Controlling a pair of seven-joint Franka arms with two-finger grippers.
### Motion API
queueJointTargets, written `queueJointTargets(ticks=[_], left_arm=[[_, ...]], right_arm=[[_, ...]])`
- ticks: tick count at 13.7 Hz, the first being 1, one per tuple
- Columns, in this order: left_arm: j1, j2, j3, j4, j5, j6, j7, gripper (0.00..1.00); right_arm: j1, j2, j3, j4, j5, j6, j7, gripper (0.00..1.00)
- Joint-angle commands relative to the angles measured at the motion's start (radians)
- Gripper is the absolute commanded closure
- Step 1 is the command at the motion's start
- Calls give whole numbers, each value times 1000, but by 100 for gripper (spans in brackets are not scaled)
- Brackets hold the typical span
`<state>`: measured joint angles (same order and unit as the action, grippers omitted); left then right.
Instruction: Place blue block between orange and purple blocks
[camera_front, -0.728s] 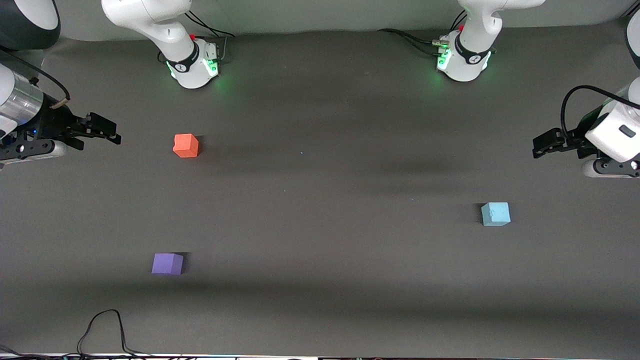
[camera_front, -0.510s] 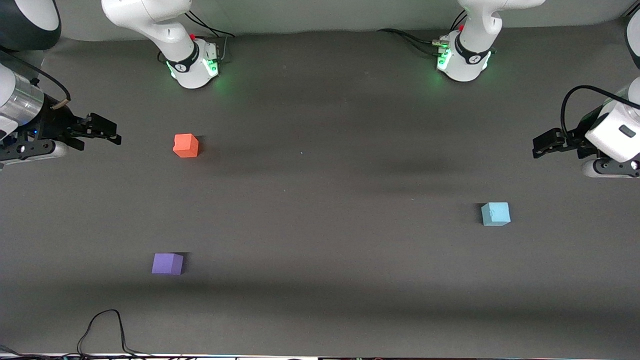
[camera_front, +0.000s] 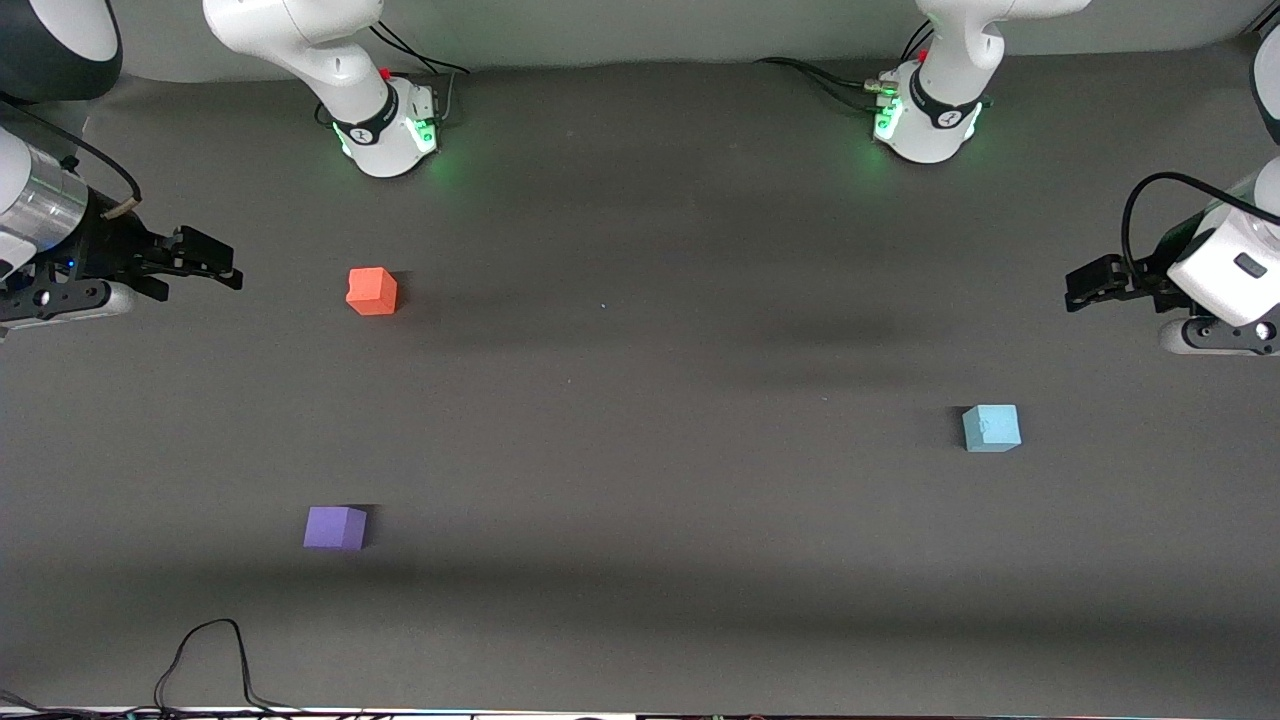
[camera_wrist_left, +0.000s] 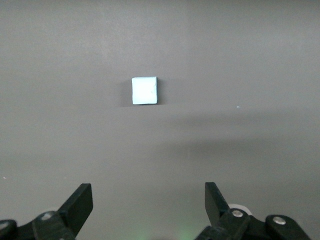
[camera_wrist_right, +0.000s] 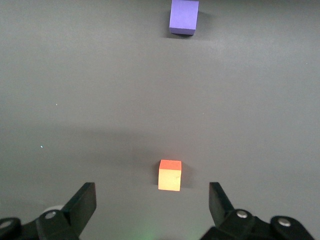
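The light blue block (camera_front: 991, 428) sits on the dark table toward the left arm's end; it also shows in the left wrist view (camera_wrist_left: 144, 90). The orange block (camera_front: 372, 291) sits toward the right arm's end, and the purple block (camera_front: 335, 527) lies nearer the front camera than it. Both show in the right wrist view, orange (camera_wrist_right: 170, 175) and purple (camera_wrist_right: 183, 16). My left gripper (camera_front: 1082, 284) hangs open and empty above the table's end, apart from the blue block. My right gripper (camera_front: 222, 268) is open and empty, high above the table, apart from the orange block.
A black cable (camera_front: 215, 655) loops on the table near the front edge, nearer the camera than the purple block. The two arm bases (camera_front: 390, 125) (camera_front: 925, 120) stand along the back edge.
The left gripper has shifted very slightly. The blocks and the right arm have not moved.
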<state>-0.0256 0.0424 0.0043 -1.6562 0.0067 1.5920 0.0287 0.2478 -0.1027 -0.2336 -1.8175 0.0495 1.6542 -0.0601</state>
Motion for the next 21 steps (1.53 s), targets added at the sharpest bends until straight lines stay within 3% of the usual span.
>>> queueJointTargets(ticks=[1,5,7,9,15,20,21], left_arm=[[38,-7,6,-48,12,38,69,0],[38,0,6,-235,13,257,69,0],[36,36,5,-382,12,470,69,0],[39,95,6,-468,12,653,73,0],[35,384,5,-447,12,994,76,0],[35,464,5,-398,12,996,77,0],[35,464,5,-398,10,990,76,21]], right_arm=[[4,-9,-6,-6,-7,4,-20,0],[4,-5,-6,-6,-7,4,-20,0],[5,0,-6,-2,-7,6,-20,0],[5,0,-4,-2,-7,9,-20,0],[2,-2,-7,18,-7,4,-20,0],[2,-3,-7,35,-8,-28,-21,0],[2,-6,-7,35,-8,-30,-21,0]])
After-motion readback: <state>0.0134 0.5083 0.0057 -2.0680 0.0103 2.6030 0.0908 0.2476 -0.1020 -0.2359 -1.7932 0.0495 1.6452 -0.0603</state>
